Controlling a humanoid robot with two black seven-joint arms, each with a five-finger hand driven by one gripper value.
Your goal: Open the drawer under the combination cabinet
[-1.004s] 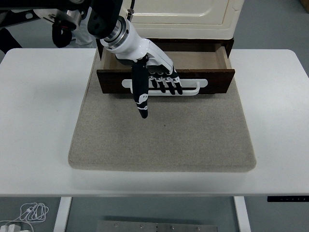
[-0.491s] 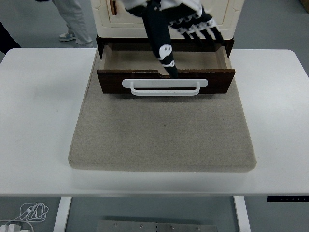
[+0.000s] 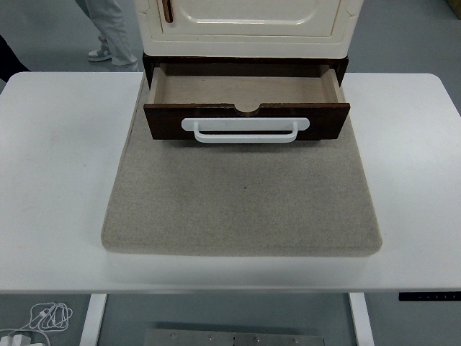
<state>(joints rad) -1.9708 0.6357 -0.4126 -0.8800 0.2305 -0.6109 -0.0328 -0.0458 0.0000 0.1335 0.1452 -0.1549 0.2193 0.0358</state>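
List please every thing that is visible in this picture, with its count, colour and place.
cabinet: 1, cream, far middle of the table, standing on the mat
drawer: 1, dark brown, under the cabinet, pulled out, nothing visible inside
handle: 1, white, on the drawer front
mat: 1, beige-grey, middle of the table
table: 1, white
cable: 1, white, on the floor, bottom left
person's legs: light trousers, top left, behind the table
robot hands: none in view

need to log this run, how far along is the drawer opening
Looks done: the dark drawer stands pulled out from under the cream cabinet, its bare inside showing behind the front panel with the white handle, above the grey mat. Nothing is in hand: neither robot hand is in view. Nothing visible seems left, unless it must open further.
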